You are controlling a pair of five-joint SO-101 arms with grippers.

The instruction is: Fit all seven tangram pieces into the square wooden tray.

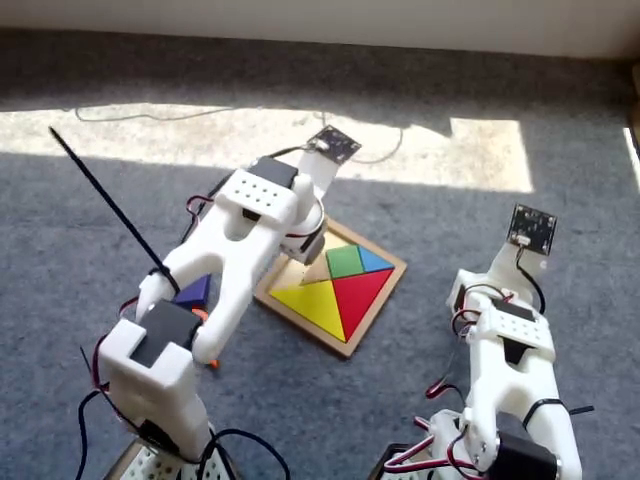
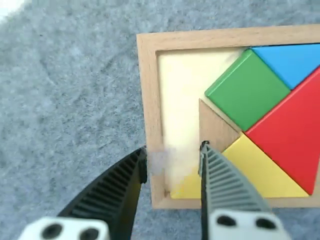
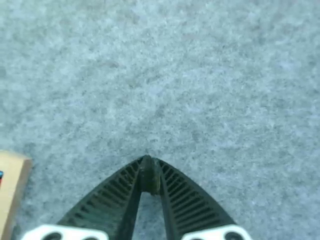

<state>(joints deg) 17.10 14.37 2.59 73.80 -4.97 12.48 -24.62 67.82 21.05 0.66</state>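
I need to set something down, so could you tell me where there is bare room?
In the tray, a pale patch is bare between its rim, green square and brown triangle, by the open left gripper. Carpet by the right gripper is bare. The tray's rest is packed.

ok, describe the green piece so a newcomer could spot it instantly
Find the square wooden tray on the grey carpet. Midway along its back-right side sits the green square, touching the blue triangle and red triangle. It is the only green piece, and square where those neighbours are triangles.
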